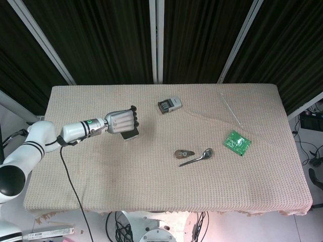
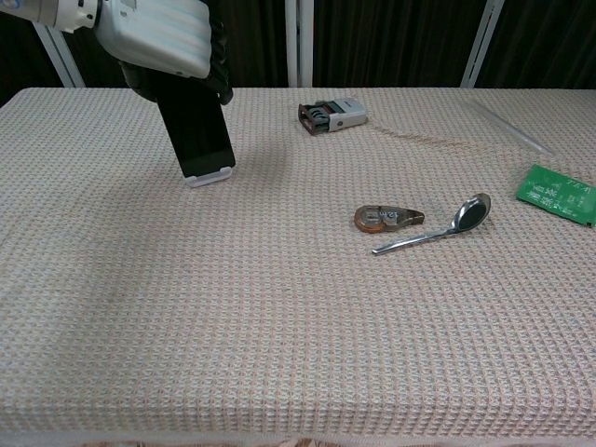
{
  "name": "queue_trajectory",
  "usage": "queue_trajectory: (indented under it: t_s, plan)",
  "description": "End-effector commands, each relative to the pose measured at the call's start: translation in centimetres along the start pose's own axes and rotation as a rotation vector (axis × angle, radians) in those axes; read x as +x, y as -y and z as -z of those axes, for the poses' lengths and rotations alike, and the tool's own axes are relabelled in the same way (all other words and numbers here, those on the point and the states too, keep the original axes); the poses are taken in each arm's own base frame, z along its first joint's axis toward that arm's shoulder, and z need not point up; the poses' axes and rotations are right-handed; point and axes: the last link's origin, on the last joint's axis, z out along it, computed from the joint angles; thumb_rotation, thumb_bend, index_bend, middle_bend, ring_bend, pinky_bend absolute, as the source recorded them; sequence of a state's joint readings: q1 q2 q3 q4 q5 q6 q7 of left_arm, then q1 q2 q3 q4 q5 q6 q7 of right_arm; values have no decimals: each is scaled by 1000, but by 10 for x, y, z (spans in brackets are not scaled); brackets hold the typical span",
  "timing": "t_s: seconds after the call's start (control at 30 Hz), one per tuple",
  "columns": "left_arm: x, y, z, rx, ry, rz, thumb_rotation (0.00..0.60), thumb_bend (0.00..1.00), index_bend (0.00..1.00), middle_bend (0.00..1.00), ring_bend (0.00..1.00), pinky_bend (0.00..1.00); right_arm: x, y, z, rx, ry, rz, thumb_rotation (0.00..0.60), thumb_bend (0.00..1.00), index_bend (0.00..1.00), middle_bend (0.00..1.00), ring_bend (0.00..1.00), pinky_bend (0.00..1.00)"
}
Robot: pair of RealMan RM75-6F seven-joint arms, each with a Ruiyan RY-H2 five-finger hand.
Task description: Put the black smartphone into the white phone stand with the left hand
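Observation:
My left hand (image 1: 121, 122) (image 2: 158, 39) grips the top of the black smartphone (image 2: 197, 130) at the left of the table. The phone stands tilted, its lower edge seated in the lip of the white phone stand (image 2: 209, 176) (image 1: 132, 136). In the head view the hand covers most of the phone, and only a dark edge shows above the stand. My right hand just shows at the right edge of the head view.
A small grey and black device (image 1: 168, 105) (image 2: 331, 115) lies at the table's back middle. A correction tape roller (image 2: 386, 219) and a metal spoon (image 2: 438, 226) lie right of centre. A green packet (image 1: 237, 142) and a thin clear rod (image 1: 231, 110) sit at the right.

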State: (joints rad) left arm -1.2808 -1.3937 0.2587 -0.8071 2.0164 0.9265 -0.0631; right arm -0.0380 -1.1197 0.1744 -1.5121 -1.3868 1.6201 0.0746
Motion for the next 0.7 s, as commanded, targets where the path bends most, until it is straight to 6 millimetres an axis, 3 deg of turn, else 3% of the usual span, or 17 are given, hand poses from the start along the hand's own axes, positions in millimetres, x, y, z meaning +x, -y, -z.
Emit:
queue_trajectory:
  t_s: [0.03,0.2,0.3,0.7]
  plan:
    - [-2,0,0,2,11,-3,600,378,487,516,313,298,0,-1,0,-2,-1,0,600,209,0,0,0,0]
    - [-6,4,1,22,39,-2,600,321,283,311,244,290,0,-2,1,-6,0,0,600,209,0,0,0,0]
    - [-8,6,1,39,53,6,600,254,213,237,218,287,0,-2,1,-7,1,0,600,209,0,0,0,0]
    - [-7,6,2,72,72,26,600,184,85,145,157,272,-2,-1,0,-6,4,0,600,211,0,0,0,0]
